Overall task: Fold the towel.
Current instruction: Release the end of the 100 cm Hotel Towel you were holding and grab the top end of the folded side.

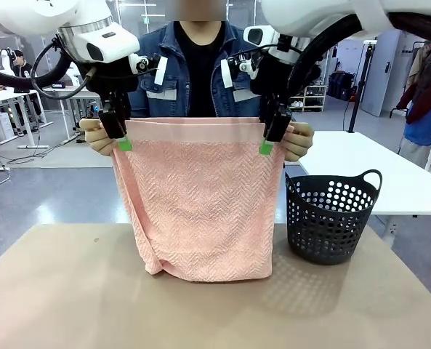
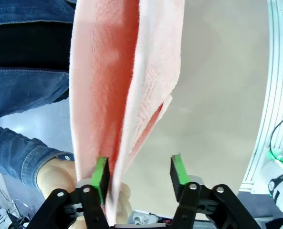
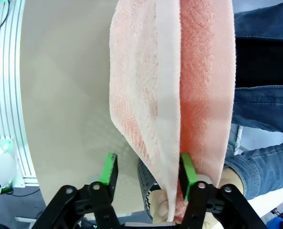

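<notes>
Standing right of the hanging towel (image 1: 200, 211) is a basket (image 1: 331, 218); a person's hands (image 1: 300, 142) hold the towel's top corners. Left gripper (image 2: 139, 174) and right gripper (image 3: 148, 171) gape wide there, one pad of each against the cloth.

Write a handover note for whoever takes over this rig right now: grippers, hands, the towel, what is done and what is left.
Left gripper: open, at the towel's top corner, with the cloth between its fingers and against one pad.
Right gripper: open, placed the same way at the other top corner.
The person's hands hold both top corners and carry the towel.
The towel hangs upright, apparently in two layers, its lower end reaching the table. A black perforated basket stands beside it.
Done: the towel is held up to the grippers.
Left: close on the corners, take the towel, fold it.
</notes>
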Controlling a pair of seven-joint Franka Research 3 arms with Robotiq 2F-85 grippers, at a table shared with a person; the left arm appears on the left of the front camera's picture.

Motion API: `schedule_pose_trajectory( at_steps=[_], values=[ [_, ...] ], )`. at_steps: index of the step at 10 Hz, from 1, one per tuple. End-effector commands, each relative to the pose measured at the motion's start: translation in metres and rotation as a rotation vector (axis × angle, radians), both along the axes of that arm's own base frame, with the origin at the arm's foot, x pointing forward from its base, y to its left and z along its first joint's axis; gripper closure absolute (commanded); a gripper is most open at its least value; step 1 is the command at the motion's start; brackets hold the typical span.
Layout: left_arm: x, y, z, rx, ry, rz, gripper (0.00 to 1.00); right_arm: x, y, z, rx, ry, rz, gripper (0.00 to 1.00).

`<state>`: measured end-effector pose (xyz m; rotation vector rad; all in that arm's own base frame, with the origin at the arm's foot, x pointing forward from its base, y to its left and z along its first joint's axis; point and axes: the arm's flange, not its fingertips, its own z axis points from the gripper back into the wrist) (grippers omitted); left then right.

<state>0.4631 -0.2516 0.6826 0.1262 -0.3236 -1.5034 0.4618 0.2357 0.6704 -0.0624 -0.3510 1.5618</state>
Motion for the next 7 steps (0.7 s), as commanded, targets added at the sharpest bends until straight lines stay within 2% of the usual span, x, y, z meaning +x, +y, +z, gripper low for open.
schedule_pose_trajectory(
  at_steps=[1,2,3,5,7],
  values=[
    [-0.010,0.007,0.012,-0.030,0.003,0.004,0.00,-0.013,-0.007,0.008,0.028,-0.033,-0.024,0.00],
    [-0.017,0.010,0.022,-0.038,-0.028,0.016,0.00,-0.021,-0.010,0.020,0.041,-0.067,-0.023,0.10],
    [-0.025,0.013,0.034,-0.053,-0.068,0.023,0.00,-0.031,-0.014,0.032,0.047,-0.112,-0.018,0.00],
    [-0.042,0.017,0.058,-0.084,-0.173,0.026,0.00,-0.046,-0.015,0.051,0.041,-0.198,0.006,0.00],
    [-0.035,0.014,0.064,-0.079,-0.177,0.002,0.00,-0.037,-0.011,0.057,0.011,-0.183,0.009,0.00]
  ],
)
